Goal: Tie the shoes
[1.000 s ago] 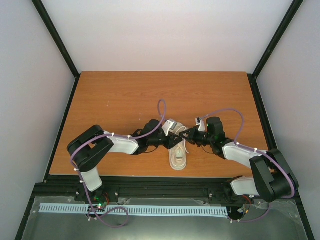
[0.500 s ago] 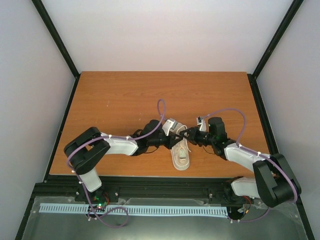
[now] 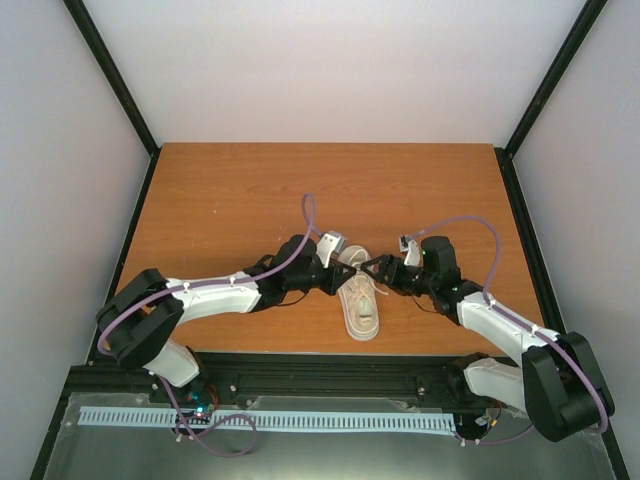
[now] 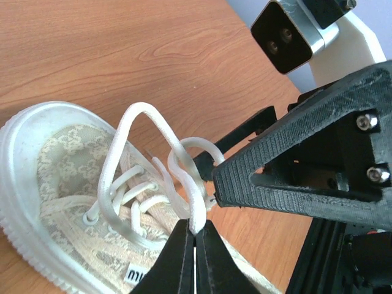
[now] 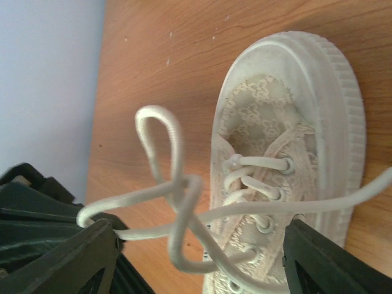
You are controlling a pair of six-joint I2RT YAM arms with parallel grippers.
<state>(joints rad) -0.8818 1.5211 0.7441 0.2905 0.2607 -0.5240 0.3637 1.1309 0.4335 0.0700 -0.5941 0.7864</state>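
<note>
The sneaker (image 3: 361, 312) lies near the table's (image 3: 230, 200) 6 o'clock edge. At the sneaker's 11 o'clock, the left gripper (image 4: 195, 236) has its jaws pressed together, pinching a lace (image 4: 136, 109) loop above the eyelets. At 1 o'clock, the right gripper (image 5: 202, 233) has its jaws spread wide, one each side of the crossed laces.

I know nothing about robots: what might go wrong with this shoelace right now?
The left gripper pinches the lace only at its very tips, so a tug might slip it free. The right gripper is open, so the loose loops may unravel. Nothing holds the sneaker down; pulling may drag it.
</note>
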